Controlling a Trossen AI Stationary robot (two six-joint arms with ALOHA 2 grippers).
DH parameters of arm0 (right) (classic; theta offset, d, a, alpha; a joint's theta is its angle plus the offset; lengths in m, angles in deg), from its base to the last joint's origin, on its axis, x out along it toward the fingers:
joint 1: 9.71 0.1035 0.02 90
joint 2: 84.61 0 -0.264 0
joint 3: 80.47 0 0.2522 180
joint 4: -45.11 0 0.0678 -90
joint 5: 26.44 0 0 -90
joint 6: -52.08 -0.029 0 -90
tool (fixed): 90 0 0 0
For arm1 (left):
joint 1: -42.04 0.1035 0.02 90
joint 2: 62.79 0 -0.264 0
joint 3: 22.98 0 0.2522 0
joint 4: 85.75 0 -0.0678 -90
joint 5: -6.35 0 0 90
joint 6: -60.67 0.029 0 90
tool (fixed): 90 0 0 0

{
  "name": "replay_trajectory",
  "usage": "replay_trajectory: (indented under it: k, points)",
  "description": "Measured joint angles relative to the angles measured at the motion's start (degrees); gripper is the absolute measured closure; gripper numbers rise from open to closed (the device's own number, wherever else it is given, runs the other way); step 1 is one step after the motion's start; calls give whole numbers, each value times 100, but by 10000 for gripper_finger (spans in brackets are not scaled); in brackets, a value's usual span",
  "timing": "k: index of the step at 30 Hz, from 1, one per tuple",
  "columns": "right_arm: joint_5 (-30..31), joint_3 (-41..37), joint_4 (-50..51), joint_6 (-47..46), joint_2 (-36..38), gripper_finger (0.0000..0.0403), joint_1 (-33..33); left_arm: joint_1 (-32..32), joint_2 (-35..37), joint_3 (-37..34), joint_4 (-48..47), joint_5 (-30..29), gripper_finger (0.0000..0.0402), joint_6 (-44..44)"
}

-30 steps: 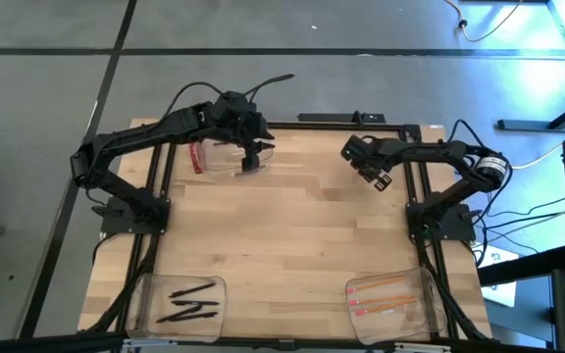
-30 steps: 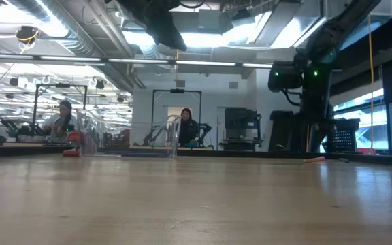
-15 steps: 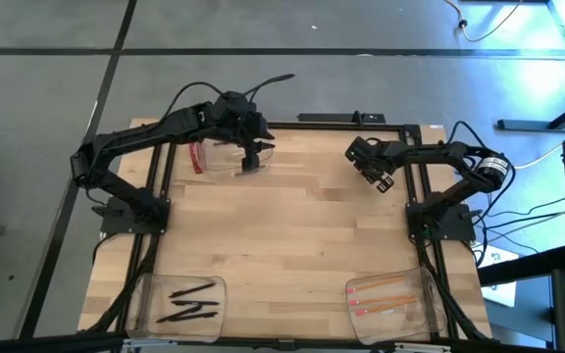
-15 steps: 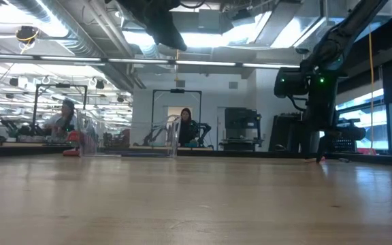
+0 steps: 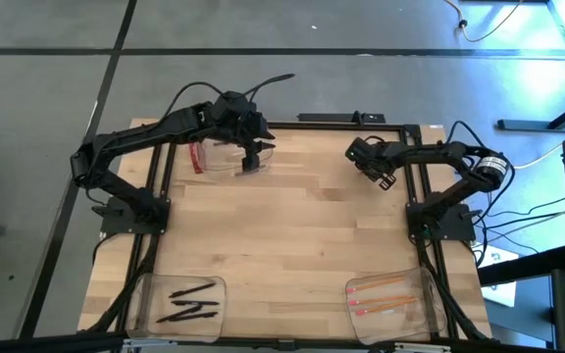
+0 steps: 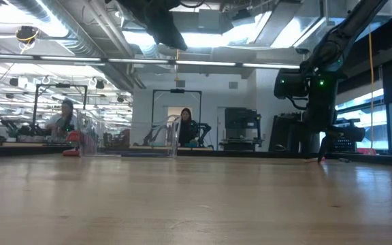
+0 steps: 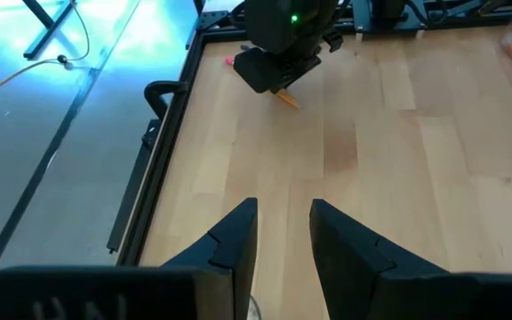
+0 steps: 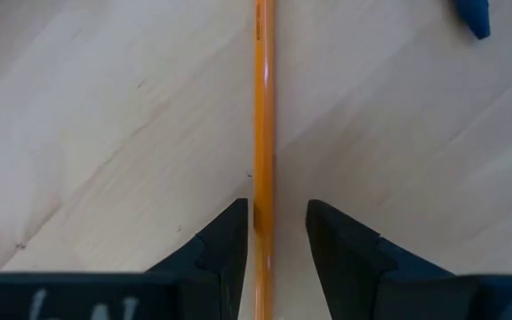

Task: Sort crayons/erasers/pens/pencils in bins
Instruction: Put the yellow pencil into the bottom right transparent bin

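Looks down on a pale wooden table [image 5: 292, 235] framed in black rails, with the left arm [image 5: 135, 142] bent in from the left edge and the right arm [image 5: 439, 162] from the right edge, both reaching toward the far side. Counts three clear bins: the far bin [image 5: 222, 165] near the far left corner, the near left bin [image 5: 170, 312] and the near right bin [image 5: 420, 299] at the front corners. Finds the left gripper [image 5: 253, 160] hanging over the far bin, its fingers [image 7: 238, 236] parted with nothing but bare wood showing between them. Places the right gripper [image 5: 383, 179] low over the table near the far right rail, jaws apart and straddling one orange pencil [image 8: 263, 107] that lies flat on the wood, running lengthwise through the gap; hard to tell whether either finger touches it, and not clamped. Sees the same pencil poking out from under that gripper in the left wrist view. Notes the pens [image 5: 192, 302], black, lying crossed in the near left bin, and the pencils [image 5: 385, 294], orange with pinkish ends, in the near right bin. Spots a red strip [image 5: 196, 157] at the left end of the far bin, and a blue crayon [image 8: 474, 16] on the wood well apart from the single pencil
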Motion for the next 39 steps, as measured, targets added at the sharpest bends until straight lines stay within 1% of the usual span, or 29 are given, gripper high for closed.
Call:
replay_trajectory:
  k: [4,11,16,25,28,32,37,39]
  points:
    - [23,-2,-18,-17,0,280,1,0,0,0,-2,0,305,-2]
    - [-190,0,-38,-17,2,286,-5,-15,0,0,-4,0,305,0]
    - [-364,9,-21,-17,-95,315,-10,-15,2,0,-7,0,305,0]
    - [-465,24,24,40,-168,377,-5,-15,2,0,-10,1,305,0]
    - [-487,24,26,278,-168,387,-5,-15,2,0,-11,0,305,-4]
    - [-492,31,17,724,-170,385,-4,-15,2,0,-11,0,305,-4]
    - [-617,288,172,1976,-215,382,9,-15,2,0,-11,0,305,-6]
    - [-797,453,335,2365,-234,384,19,-15,2,0,-11,0,305,-4]
